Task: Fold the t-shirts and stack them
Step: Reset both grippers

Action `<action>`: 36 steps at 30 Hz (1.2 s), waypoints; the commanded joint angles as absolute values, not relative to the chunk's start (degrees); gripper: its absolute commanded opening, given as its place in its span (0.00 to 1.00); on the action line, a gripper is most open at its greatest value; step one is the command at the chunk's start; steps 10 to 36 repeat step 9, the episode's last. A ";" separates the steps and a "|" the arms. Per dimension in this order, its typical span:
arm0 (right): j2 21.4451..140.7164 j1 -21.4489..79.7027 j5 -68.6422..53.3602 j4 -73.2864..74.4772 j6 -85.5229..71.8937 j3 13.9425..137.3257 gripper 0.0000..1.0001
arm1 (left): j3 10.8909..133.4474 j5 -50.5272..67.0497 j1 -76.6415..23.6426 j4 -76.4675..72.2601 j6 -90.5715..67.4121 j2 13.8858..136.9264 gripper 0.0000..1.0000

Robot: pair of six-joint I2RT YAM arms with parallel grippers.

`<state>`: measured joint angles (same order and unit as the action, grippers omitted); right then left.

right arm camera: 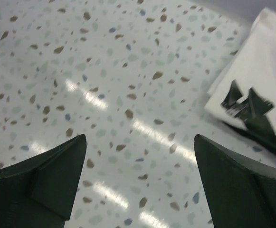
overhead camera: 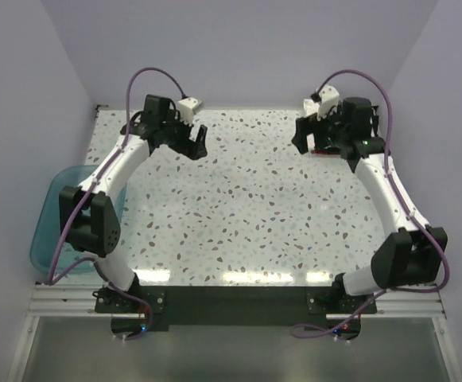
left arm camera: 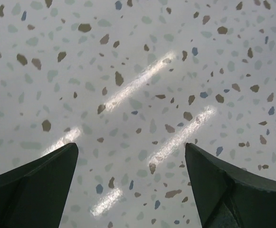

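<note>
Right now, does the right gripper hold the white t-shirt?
No, the right gripper is open with only the table between its jaws, and the white t-shirt lies apart from it.

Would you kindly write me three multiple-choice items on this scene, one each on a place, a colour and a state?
1. Where is the blue tub? A) at the table's left edge B) far right corner C) table centre
2. The folded t-shirt in the right wrist view is A) red B) white C) green
3. The left gripper has its jaws A) shut on cloth B) open, empty C) shut on the tub
Key: 1A, it shows at the top view's left; 2B, white cloth with a dark mark; 3B, bare table shows between them.
</note>
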<state>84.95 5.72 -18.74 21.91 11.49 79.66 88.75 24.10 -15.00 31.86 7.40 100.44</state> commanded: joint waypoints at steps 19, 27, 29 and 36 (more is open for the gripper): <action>57.49 6.50 -23.47 33.74 7.29 57.31 0.99 | 60.82 11.70 -14.24 32.26 7.12 73.49 1.00; 57.49 6.50 -23.47 33.74 7.29 57.31 0.99 | 60.82 11.70 -14.24 32.26 7.12 73.49 1.00; 57.49 6.50 -23.47 33.74 7.29 57.31 0.99 | 60.82 11.70 -14.24 32.26 7.12 73.49 1.00; 57.49 6.50 -23.47 33.74 7.29 57.31 0.99 | 60.82 11.70 -14.24 32.26 7.12 73.49 1.00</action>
